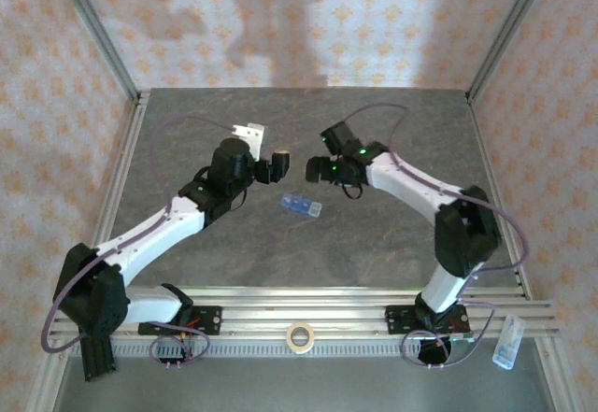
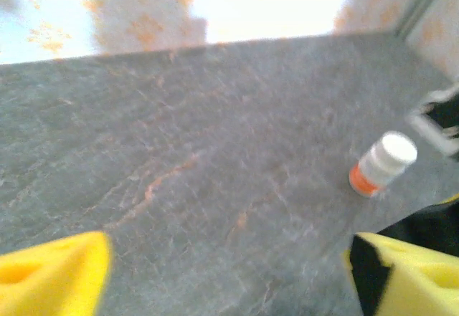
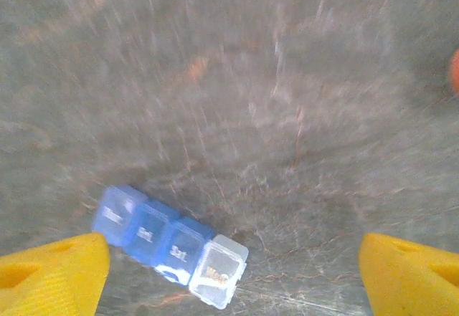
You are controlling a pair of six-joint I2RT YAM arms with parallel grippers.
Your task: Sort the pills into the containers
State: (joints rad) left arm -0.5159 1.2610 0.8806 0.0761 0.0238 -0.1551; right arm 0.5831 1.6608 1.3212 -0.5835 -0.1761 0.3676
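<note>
Left gripper [image 2: 229, 280] gapes wide, fingertips [image 2: 54, 276] cut off by the frame edge; right gripper [image 3: 229, 276] is equally spread near the containers [image 3: 170, 244], blurred well above the tabletop [image 3: 287, 115]. Beyond the containers sits a white-capped bottle [image 2: 384, 162].

From the containers [image 1: 300, 206], the table [image 1: 374, 244] is free from three round to nine o'clock; the left gripper [image 1: 281, 165] blocks eleven, the right gripper [image 1: 313, 168] one.

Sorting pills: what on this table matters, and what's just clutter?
Job:
- translucent blue plastic pill-organiser strip
- small white-capped orange bottle, probably the pill supply

Lying about:
- cream tape roll
- small clear plastic object
Both sit at the near edge.
</note>
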